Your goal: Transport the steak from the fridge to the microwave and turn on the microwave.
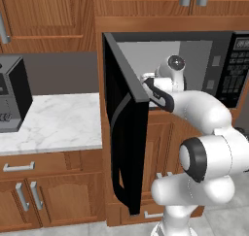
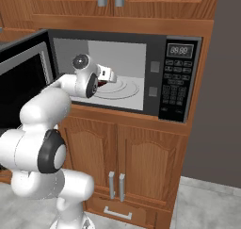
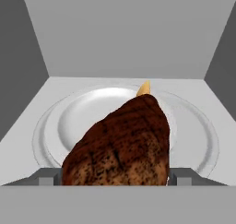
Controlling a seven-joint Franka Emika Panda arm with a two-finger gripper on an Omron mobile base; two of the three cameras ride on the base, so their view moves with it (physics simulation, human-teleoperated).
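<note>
The microwave (image 2: pixel 127 77) has its door (image 1: pixel 124 128) swung wide open to the left, and the white arm is reaching straight into the light grey cavity. In the right base view the tool (image 2: pixel 111 76) sits just inside the opening, over the round turntable plate (image 2: pixel 129 89).

The hand view is the good one: the steak (image 3: pixel 122 147), dark brown and charred with a small pale tip at about 12 o'clock, takes up the bottom middle of the frame, right between the two fingertips (image 3: pixel 46 177) at roughly 8 and 4 o'clock. The fingers are spread wide with the steak wedged between them, so it looks clamped on the meat. I can't tell whether the steak is touching the plate or hanging just above it.

The keypad (image 2: pixel 175 82) runs down the microwave's right side with a little display at the top. Off at 9 o'clock in the left base view there's a marble worktop (image 1: pixel 53 121) with a smaller black appliance (image 1: pixel 12 92) on it.
</note>
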